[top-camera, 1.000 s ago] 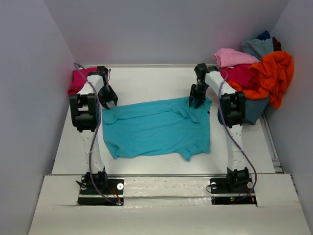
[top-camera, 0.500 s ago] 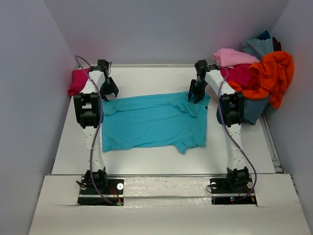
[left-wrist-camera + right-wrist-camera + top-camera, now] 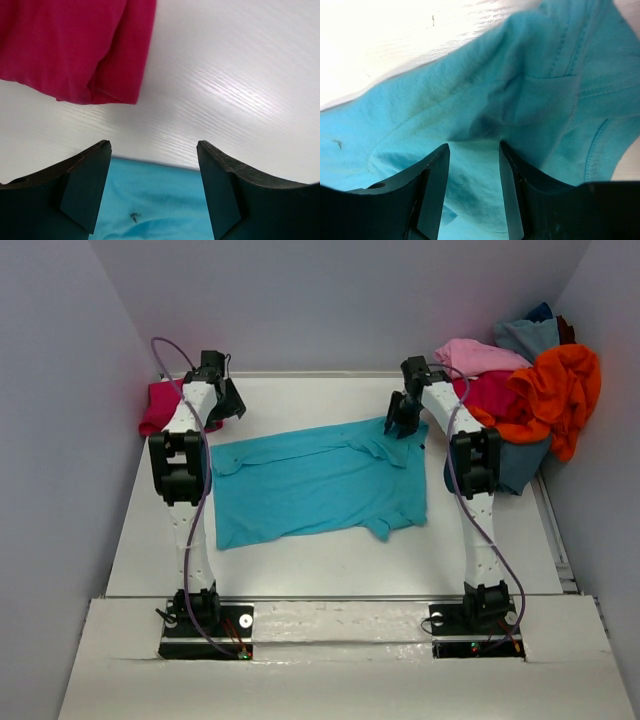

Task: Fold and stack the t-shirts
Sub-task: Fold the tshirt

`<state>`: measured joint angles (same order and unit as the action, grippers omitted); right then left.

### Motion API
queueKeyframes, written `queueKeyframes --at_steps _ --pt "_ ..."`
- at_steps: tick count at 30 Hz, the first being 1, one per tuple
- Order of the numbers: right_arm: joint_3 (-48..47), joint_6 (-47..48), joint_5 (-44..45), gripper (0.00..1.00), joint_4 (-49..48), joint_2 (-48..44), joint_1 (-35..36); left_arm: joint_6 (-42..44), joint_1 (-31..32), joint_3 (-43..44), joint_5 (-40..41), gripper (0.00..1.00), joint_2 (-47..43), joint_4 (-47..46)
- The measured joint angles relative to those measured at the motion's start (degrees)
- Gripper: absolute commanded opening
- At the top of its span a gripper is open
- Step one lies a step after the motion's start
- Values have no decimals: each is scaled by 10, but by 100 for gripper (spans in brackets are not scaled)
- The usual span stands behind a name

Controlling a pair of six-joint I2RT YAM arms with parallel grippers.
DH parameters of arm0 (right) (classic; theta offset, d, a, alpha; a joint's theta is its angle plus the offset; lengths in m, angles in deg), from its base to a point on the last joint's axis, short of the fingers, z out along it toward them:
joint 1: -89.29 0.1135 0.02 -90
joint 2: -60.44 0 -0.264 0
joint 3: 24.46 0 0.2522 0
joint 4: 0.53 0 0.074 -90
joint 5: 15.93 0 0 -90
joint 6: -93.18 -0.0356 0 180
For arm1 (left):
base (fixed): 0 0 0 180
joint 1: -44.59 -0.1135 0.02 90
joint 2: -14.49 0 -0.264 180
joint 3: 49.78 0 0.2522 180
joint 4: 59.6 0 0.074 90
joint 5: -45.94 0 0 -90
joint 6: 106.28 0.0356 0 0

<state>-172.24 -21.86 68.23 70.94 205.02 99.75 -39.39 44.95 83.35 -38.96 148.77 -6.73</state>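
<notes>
Left gripper [image 3: 228,408] gapes empty near the magenta-pink cloth shirt [image 3: 158,408] at upper left, while right gripper is part open at the spread turquoise cloth t-shirt [image 3: 310,485], not holding it.

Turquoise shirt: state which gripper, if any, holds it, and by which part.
The right gripper is part open at the turquoise shirt's far right corner, not pinching it. The left gripper hangs open, holding nothing.

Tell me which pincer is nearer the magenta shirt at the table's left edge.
Left. The left pincer sits beside the magenta shirt; the right pincer is across the table, at the turquoise shirt's far right corner.
</notes>
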Motion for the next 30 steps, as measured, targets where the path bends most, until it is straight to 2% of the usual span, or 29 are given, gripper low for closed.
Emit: queueKeyframes --at_steps 11,15,22,30 --pt "76 7 -8 50 -8 -109 0 -6 60 -62 15 81 -183 -6" --pt "105 6 -9 49 -3 -141 0 -22 63 -134 21 81 -226 16" --pt "191 6 -13 49 -3 -163 1 -48 63 -316 4 81 -261 16" --pt "285 6 -15 49 -4 -181 1 -58 63 -391 -6 81 -310 12"
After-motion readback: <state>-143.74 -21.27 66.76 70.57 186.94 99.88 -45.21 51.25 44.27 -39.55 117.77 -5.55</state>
